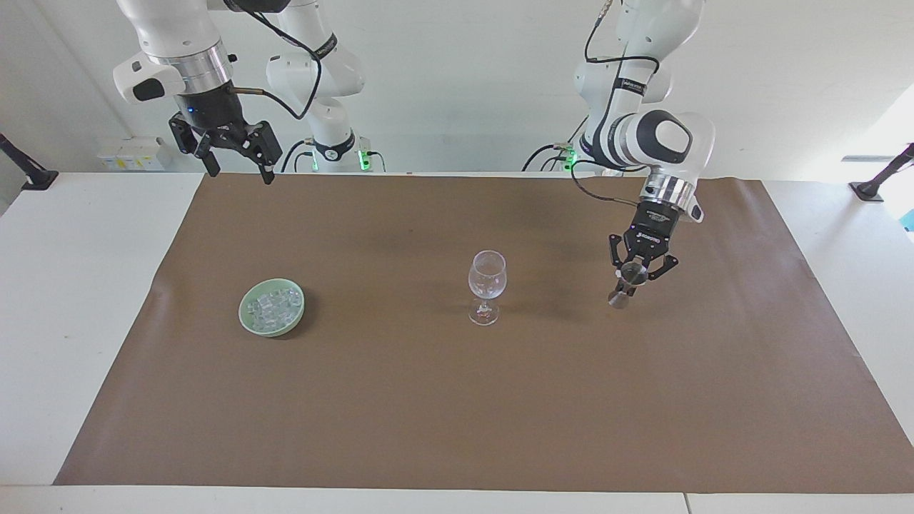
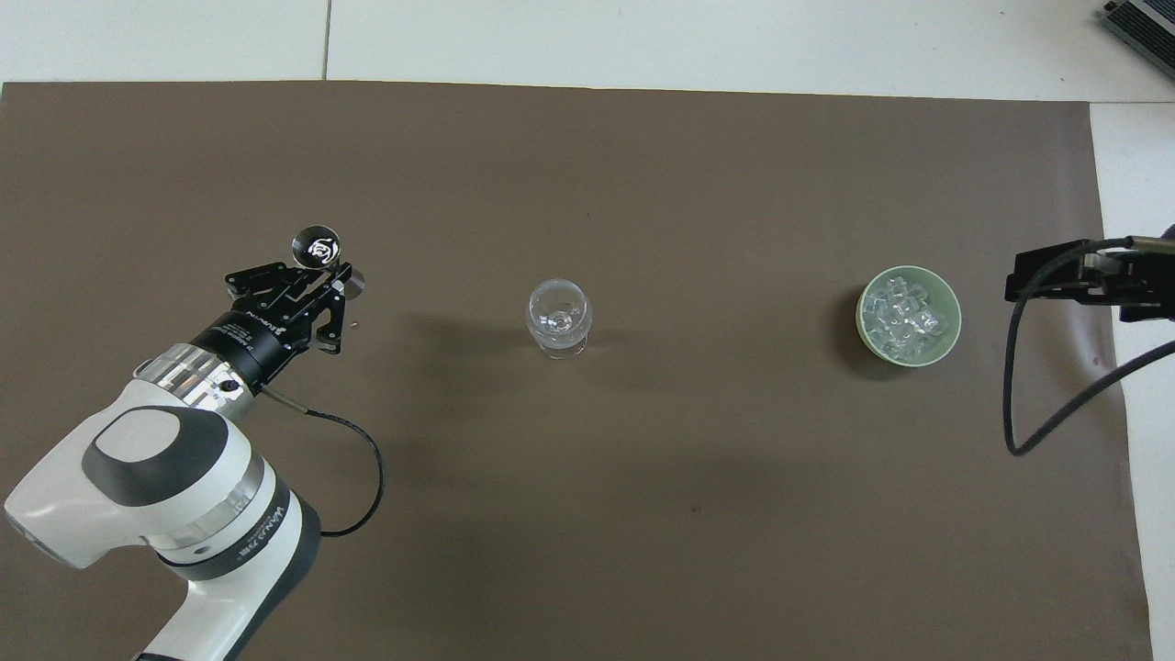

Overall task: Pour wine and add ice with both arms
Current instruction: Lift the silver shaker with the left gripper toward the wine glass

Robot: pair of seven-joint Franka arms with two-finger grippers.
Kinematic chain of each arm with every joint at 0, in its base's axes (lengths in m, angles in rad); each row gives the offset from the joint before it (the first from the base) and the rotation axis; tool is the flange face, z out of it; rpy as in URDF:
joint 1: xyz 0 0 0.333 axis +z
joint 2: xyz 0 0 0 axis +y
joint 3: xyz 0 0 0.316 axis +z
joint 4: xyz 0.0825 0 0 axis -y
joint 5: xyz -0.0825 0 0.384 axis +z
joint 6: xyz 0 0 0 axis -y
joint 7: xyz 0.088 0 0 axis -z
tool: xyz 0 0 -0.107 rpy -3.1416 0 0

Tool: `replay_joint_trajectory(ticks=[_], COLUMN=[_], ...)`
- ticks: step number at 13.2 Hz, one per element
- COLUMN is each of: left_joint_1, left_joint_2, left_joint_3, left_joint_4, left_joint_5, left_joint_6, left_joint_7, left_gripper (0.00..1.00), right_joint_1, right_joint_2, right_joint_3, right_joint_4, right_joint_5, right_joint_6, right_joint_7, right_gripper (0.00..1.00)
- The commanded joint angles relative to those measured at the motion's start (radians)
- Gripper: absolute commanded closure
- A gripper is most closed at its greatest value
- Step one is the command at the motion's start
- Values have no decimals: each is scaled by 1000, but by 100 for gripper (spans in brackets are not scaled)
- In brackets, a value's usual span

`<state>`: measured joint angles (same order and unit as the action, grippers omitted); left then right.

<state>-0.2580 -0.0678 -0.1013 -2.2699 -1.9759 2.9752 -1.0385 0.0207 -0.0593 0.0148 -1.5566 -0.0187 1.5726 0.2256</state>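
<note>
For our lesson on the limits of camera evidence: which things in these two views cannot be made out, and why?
- Small metal double-cone measuring cup in the shut left gripper: contents hidden, too small in both views.
- Ice cubes in the pale green bowl: number uncountable, overlapping.
- Right gripper: arm cut off by the overhead view's edge.
- Clear stemmed wine glass: faint pale glint at its base, unclear.

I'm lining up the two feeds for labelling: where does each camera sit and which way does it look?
Facing view: high across the table, looking at both arms; left end effector holds a small metal cup.
Overhead view: above the robots' end, looking steeply down; left end effector enters from the bottom.
Shared: wine glass, bowl of ice, mirrored.
</note>
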Motion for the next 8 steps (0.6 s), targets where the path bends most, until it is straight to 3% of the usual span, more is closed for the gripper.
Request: replay_joint_trajectory(ticks=[1,8], left_joint_1=[-52,-127], left_joint_2=[5,55], left_joint_3=[-35,-110], left_joint_4=[62,158], left_joint_5=[-17,-8], left_joint_6=[117,261], left_joint_7=[-78,-109], left_gripper=[100,100], right_joint_1=[-13,-7], right_joint_2=[-5,-5], right_joint_3=[2,4], right_joint_4=[0,0], right_joint_5=[14,14], right_joint_6=[-13,-13], right_joint_7=[-25,-22], right_gripper=[0,0])
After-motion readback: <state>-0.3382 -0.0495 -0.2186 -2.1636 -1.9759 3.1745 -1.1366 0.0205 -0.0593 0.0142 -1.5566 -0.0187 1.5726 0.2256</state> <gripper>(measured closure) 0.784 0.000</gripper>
